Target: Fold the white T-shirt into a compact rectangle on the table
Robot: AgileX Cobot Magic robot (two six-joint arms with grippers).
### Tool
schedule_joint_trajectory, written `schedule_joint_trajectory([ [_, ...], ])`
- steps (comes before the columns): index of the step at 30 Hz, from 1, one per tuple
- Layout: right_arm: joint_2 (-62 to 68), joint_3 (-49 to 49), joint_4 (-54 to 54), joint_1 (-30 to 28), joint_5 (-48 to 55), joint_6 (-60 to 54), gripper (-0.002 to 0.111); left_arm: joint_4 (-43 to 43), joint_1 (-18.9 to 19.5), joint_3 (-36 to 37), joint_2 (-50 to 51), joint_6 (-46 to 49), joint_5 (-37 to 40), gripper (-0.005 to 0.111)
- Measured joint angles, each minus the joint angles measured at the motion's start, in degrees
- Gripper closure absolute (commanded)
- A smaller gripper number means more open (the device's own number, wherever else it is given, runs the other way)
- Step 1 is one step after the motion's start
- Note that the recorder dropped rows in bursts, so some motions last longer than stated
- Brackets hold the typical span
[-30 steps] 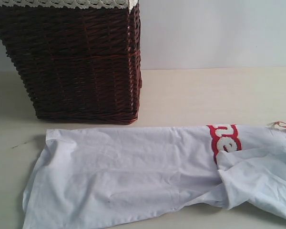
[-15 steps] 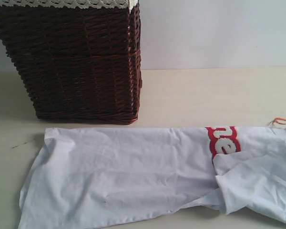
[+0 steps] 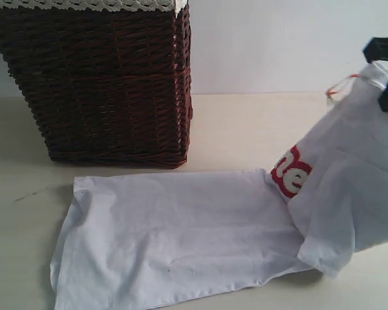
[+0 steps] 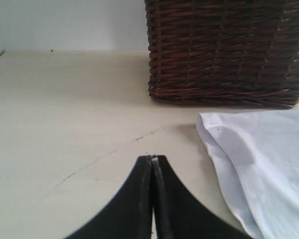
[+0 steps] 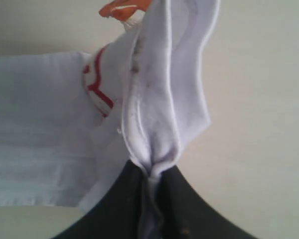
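Since a second ago the neck end of the white T-shirt (image 3: 181, 232) has risen off the worktop (image 3: 246, 129) toward eleven o'clock, exterior view, hanging from the right end effector (image 3: 383, 68); its hem lies flat at six o'clock of the basket (image 3: 110, 90). Left wrist view: left end effector (image 4: 153, 167) closed, empty, near the hem. Right wrist view: jaws pinch a bunched fold, which may slip, or the lift may drag the flat half askew.

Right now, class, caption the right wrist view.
Right fingers pinch the white T-shirt, orange tag showing, over the table.
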Motion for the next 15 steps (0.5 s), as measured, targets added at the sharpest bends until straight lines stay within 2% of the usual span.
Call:
schedule_joint_trajectory([
  [7,0.7,-4.1,7.6,17.8,-0.8,5.4,0.108,0.0,0.0,0.0,0.0,0.0,0.0,0.107],
  [15,7.4,-4.0,15.4,36.1,-11.4,6.2,0.108,0.0,0.0,0.0,0.0,0.0,0.0,0.107],
])
